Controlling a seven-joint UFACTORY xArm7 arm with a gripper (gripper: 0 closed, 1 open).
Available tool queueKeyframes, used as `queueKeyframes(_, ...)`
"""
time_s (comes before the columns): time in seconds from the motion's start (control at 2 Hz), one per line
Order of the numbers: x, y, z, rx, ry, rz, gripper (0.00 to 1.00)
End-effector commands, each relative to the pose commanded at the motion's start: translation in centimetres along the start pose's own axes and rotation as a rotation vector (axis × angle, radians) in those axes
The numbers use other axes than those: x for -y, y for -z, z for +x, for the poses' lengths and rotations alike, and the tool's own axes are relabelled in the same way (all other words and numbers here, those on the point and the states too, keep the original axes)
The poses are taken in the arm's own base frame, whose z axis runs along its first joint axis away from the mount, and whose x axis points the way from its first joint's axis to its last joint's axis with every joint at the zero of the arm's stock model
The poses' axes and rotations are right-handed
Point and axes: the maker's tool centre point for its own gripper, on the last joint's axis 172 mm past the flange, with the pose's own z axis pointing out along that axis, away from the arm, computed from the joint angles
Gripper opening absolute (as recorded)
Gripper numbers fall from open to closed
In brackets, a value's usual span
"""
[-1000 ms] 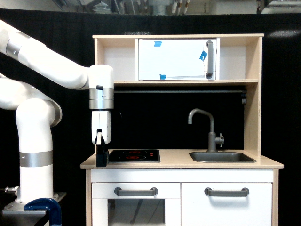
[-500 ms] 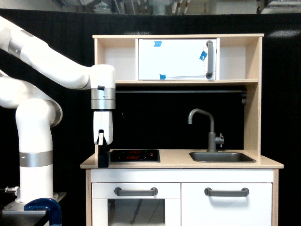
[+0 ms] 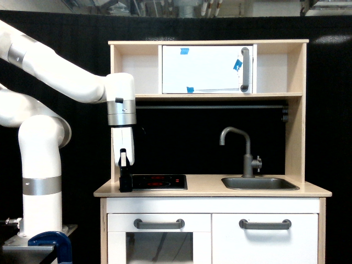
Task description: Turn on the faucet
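Faucet [image 3: 245, 149] stands upright at the back edge of the sink [image 3: 259, 183], on the exterior view's right half of the wooden counter [image 3: 209, 190]. Spout bends over toward the view's left; small side knob [image 3: 257, 162] sits low on the pipe's right. I cannot make out the knob's setting, it is too small, and the dark pipe partly melts into the black backdrop.

My gripper [image 3: 126, 184] hangs at the counter's far left end, pointing down, tip at the left edge of the stove plate [image 3: 157, 181]. It is well apart from the faucet. Fingers read as one dark block from this angle; I cannot tell how far apart they are or whether they hold anything. Contact with the counter is also unclear.

No readable writing anywhere. Blue tape pieces [image 3: 184, 51] mark the white cupboard door [image 3: 207, 69] on the upper shelf, which carries a vertical grey bar handle [image 3: 245, 69]. A dark rail [image 3: 209, 106] runs under the shelf. Below the counter, two grey bar handles [image 3: 159, 224] sit on the white fronts; the lower fronts are cut off by the frame.

Arm's white base column [image 3: 39, 181] rises at the view's left, with a blue clamp [image 3: 52, 242] at its foot, partly cut off.
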Motion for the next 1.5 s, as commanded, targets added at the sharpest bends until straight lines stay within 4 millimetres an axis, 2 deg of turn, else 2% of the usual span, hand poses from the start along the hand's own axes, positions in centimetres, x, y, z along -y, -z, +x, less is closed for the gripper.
queueKeyframes(0.5,-2.7,1.2,7.6,-0.145,0.659,0.147,1.00)
queueKeyframes(1.0,0.4,2.1,13.3,-0.301,0.891,0.273,1.00)
queueKeyframes(1.5,3.9,3.7,15.0,-0.454,1.109,0.451,1.00)
